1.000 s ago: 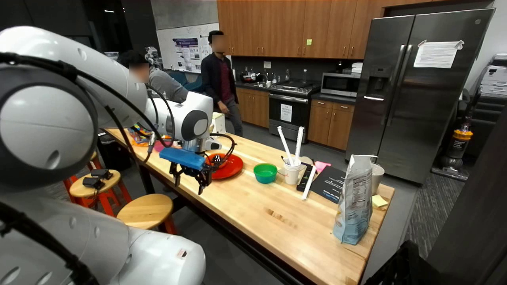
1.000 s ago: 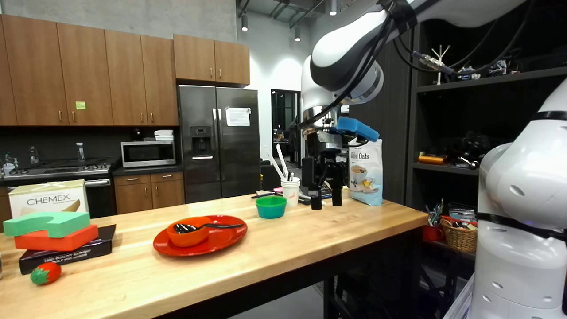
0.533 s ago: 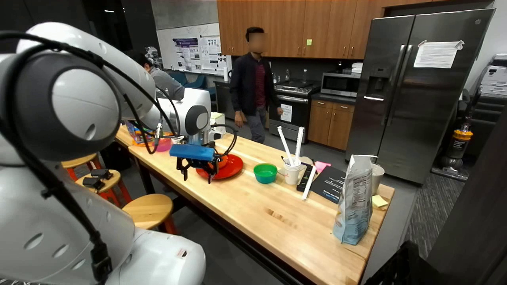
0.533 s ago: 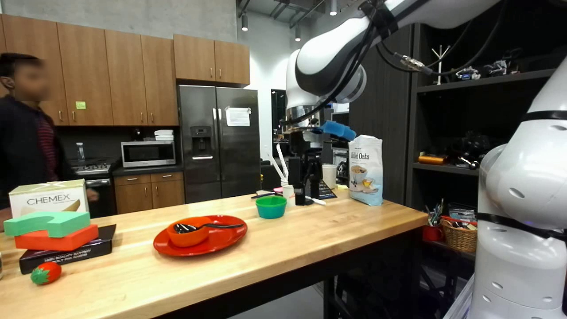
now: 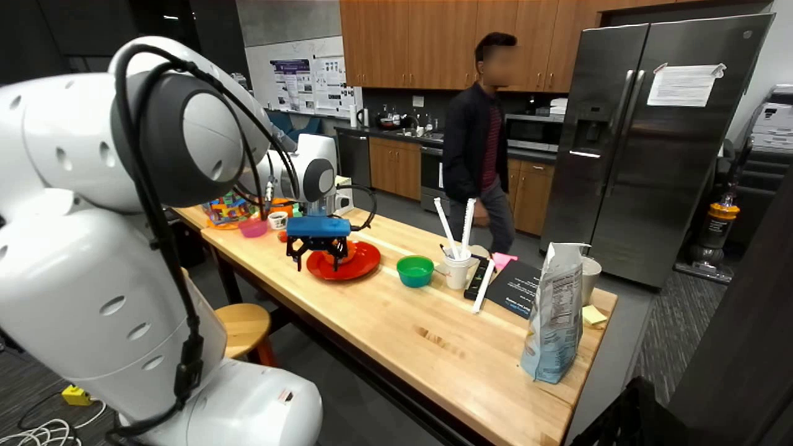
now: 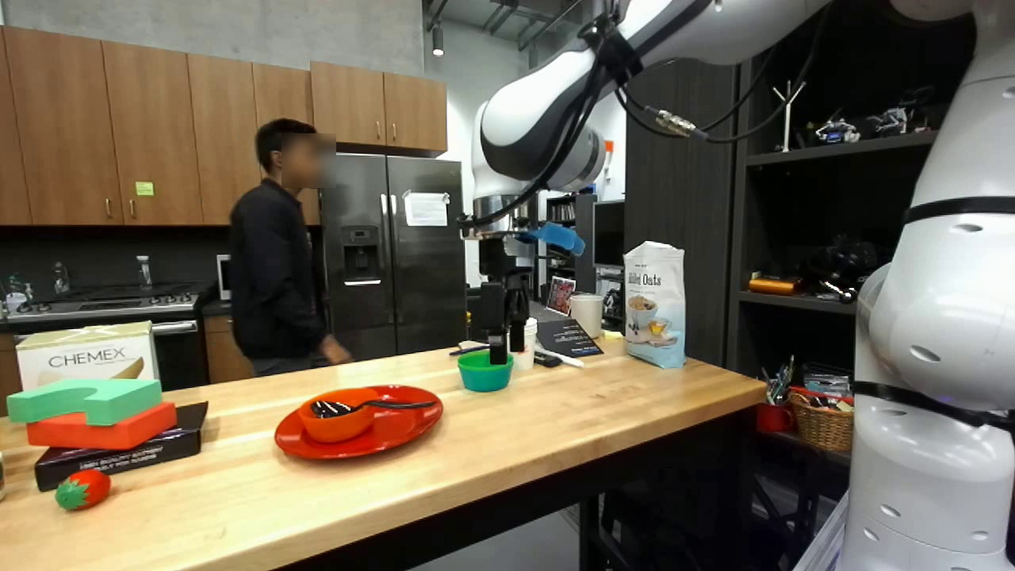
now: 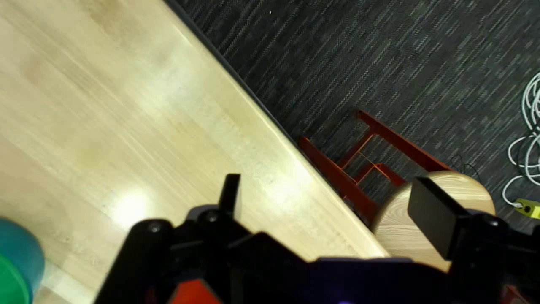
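Sitting lower than the end effector (image 5: pixel 318 268), the red plate (image 5: pixel 365 263) lies nearby.

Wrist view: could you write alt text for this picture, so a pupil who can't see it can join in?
Open, empty black claw at the bottom, seen against the edge of a pale wooden table. Part of a teal-and-green bowl shows at lower left; at right, a round, red-legged wooden stool stands on dark streaked carpet.

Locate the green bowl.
In both exterior views, the green bowl stands on the table, right of the red plate and just left of the white paper cup.
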### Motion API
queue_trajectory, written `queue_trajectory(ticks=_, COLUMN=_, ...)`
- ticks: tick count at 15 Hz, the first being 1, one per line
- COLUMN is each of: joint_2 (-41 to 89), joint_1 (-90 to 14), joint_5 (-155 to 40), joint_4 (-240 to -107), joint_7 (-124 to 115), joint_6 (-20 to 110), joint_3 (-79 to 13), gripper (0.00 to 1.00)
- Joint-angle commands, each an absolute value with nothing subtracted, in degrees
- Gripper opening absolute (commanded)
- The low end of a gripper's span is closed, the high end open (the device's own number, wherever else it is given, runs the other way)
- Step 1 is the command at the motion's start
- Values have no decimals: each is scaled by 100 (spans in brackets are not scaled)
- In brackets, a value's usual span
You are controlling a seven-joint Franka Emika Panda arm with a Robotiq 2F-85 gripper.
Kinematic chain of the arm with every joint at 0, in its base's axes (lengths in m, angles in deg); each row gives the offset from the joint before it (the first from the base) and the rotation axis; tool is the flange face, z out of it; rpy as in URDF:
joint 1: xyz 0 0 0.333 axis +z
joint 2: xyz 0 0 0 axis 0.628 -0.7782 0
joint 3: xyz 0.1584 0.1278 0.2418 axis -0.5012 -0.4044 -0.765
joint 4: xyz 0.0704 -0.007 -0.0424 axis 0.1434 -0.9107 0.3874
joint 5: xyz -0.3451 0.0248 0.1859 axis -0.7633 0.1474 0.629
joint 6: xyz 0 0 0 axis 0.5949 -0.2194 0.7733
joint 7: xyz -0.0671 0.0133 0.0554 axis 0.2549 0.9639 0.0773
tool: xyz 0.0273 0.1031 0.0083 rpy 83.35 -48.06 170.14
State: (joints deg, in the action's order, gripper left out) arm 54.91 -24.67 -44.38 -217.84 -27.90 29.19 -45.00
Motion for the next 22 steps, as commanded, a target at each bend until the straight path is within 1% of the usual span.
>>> queue_trajectory(ticks=1, joint_2=5042, joint_1=-2463, joint_5=-4485, joint_4=-21277, joint_7=-3170, joint_6=2880, joint_3=-4503, gripper=100)
queue_trajectory(ticks=12, joint_2=4276, joint_1=-2539, joint_5=-4536, joint_4=-20499, joint_7=-3777, joint_6=3055, joint_3=-4628, gripper=100)
queue_trajectory(ticks=18, joint_2=3910, joint_1=-2627, joint_5=-4852, joint_4=-20007, joint_7=-3590, joint_6=3055, joint_3=-4630, gripper=100)
queue_trajectory(ticks=22, joint_2=3615, joint_1=-2776, joint_5=-4923, joint_4=-19809, joint_7=-3497, joint_6=3367, joint_3=-4592, gripper=100)
